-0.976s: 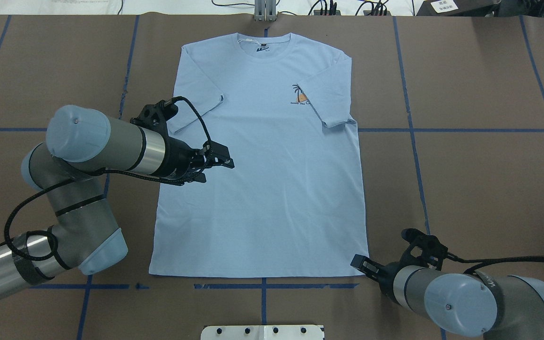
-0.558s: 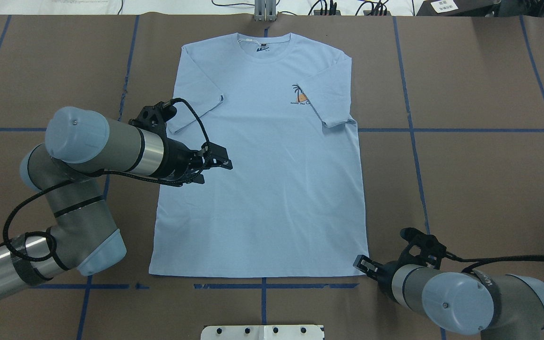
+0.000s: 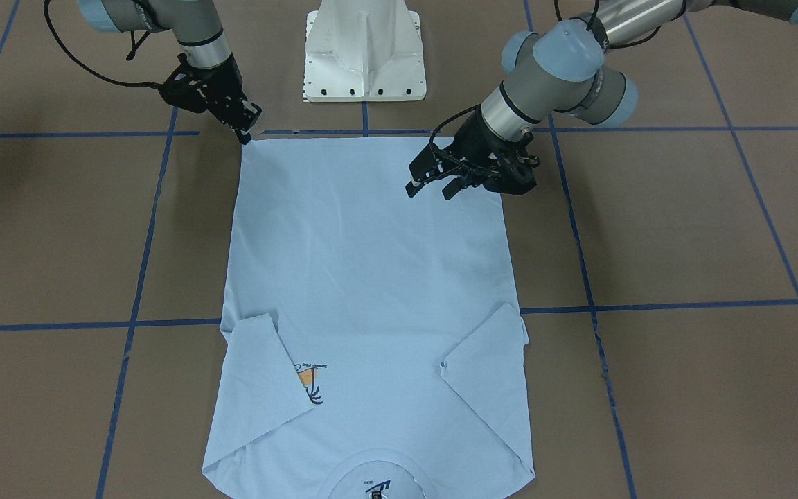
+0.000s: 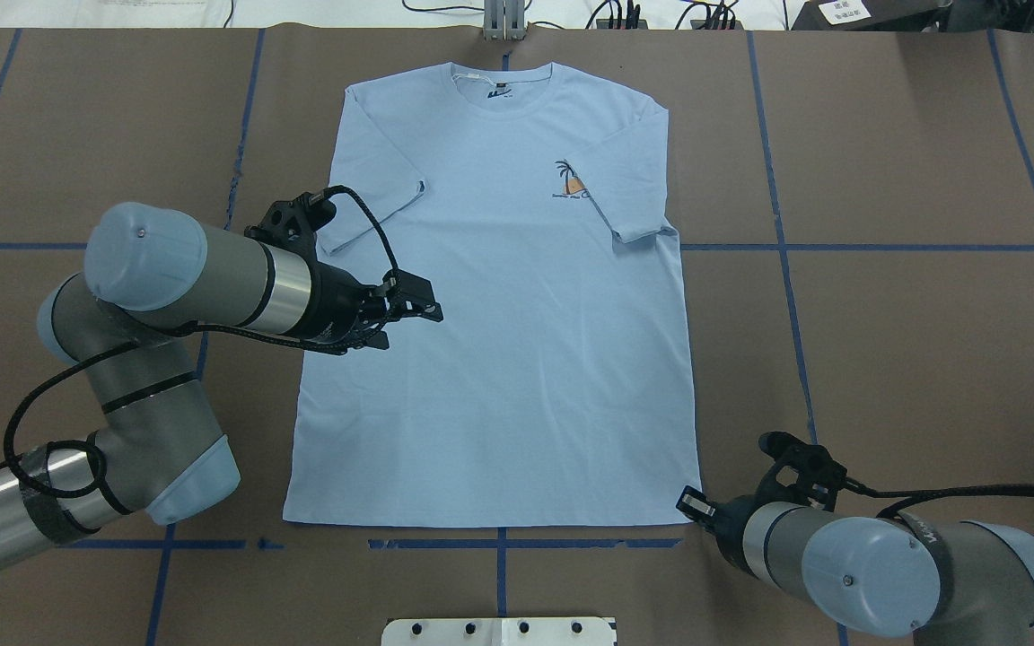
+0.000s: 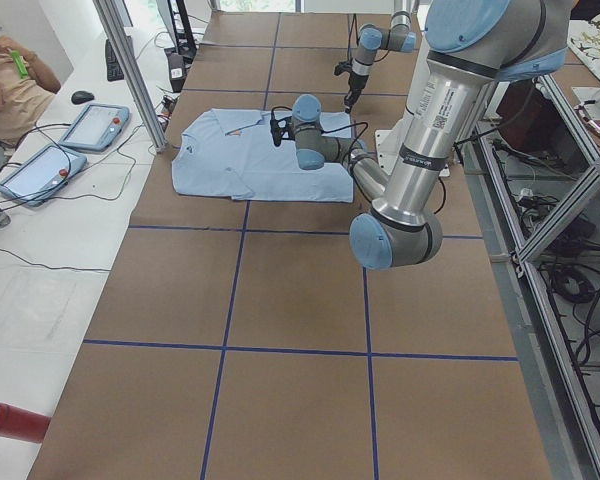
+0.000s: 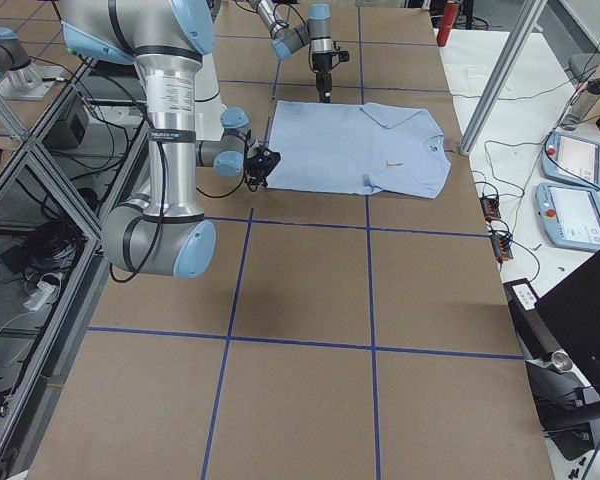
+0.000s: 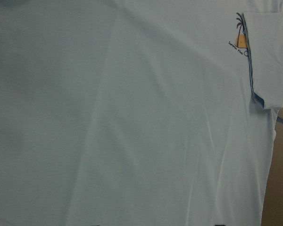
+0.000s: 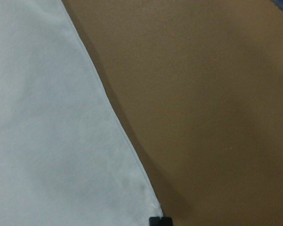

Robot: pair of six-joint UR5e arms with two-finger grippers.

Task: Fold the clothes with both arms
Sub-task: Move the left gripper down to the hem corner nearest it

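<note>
Tape lines in blue (image 4: pixel 782 247) cross the brown table (image 4: pixel 912 359) by a white metal pedestal (image 3: pixel 364 48). Light blue short-sleeved T-shirt (image 4: pixel 517 359) lies flat there, sleeves folded in. Left black two-finger gripper (image 3: pixel 431 188) hangs over its left side, jaws apart; right gripper (image 3: pixel 245 133) sits at the near right hem corner, jaws shut.

We see a brown table (image 4: pixel 885 341) crossed by blue tape lines (image 4: pixel 777 247). The light blue T-shirt (image 4: pixel 517 359) lies flat on it, print up and sleeves folded in. One hem corner lies just beside the right pincer (image 4: pixel 695 508), and the shirt's side part lies under the left pincer (image 4: pixel 414 314).
</note>
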